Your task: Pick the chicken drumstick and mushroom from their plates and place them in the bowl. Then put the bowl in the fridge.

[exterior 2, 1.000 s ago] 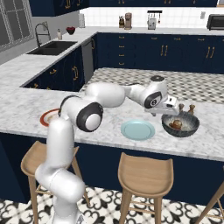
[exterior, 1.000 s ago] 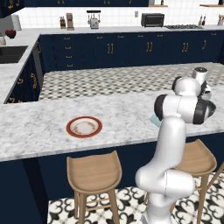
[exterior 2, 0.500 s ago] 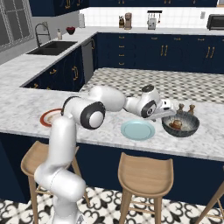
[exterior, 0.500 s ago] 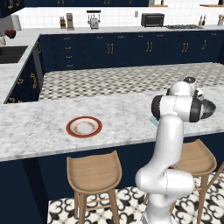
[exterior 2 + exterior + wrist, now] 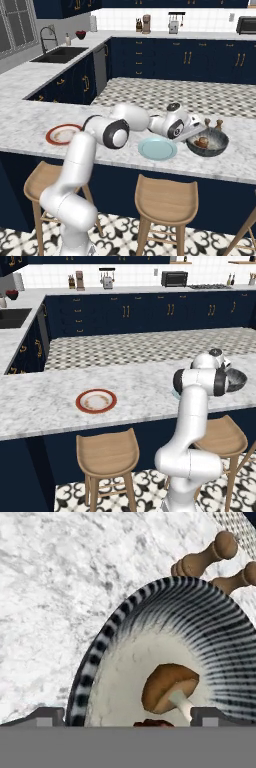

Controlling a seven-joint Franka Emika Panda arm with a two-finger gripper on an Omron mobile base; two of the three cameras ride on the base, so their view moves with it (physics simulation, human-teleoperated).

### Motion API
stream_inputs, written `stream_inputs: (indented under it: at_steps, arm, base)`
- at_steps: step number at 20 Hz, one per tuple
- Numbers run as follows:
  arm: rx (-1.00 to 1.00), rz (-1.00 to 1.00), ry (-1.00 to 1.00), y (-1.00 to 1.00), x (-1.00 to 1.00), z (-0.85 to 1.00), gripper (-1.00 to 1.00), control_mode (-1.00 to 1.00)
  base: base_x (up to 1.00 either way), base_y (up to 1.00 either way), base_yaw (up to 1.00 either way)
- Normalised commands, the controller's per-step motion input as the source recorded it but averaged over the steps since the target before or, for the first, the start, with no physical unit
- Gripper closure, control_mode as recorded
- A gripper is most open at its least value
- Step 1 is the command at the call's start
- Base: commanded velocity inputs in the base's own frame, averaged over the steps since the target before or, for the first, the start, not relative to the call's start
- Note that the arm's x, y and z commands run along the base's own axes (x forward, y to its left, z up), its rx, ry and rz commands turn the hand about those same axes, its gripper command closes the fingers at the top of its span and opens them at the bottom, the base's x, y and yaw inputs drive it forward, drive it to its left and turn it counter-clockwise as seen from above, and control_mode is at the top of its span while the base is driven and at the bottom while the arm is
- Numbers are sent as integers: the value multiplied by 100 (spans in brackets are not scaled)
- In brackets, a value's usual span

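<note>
Marble surface [image 5: 30,131] runs bare and wide between the red-rimmed plate [image 5: 63,134] and the blue plate [image 5: 157,148], with the bowl [image 5: 216,145] near the front edge just beside the blue one. Over the bowl's near rim the gripper [image 5: 196,132] hangs with jaws spread wide, holding nothing. Inside lie the mushroom [image 5: 169,688] and a sliver of drumstick [image 5: 152,724] (mostly hidden), two wooden grinders [image 5: 202,558] close behind the far rim.

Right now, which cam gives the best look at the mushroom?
Hand view: the mushroom lies close up inside the bowl, its cap and pale stem plain. In the right base view it is part of a small brown lump in the bowl. In the left base view the arm blocks most of the bowl, hiding its contents.
</note>
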Motion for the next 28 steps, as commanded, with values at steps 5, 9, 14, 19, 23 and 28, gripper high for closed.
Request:
stream_inputs:
  at_steps: [5,9,14,19,23,28]
  arm:
    - [0,10,16,-16,-2,-33,-100,-100]
    - [0,12,19,0,0,-39,-100,-100]
    - [0,11,26,2,0,-67,100,-100]
    - [2,11,17,0,-3,-45,100,-100]
    - [8,12,8,0,-18,-35,100,-100]
    - [7,14,0,0,2,17,100,-100]
  base:
    - [0,0,0]
    - [0,0,0]
    - [0,0,0]
    - [0,0,0]
    - [0,0,0]
    - [0,0,0]
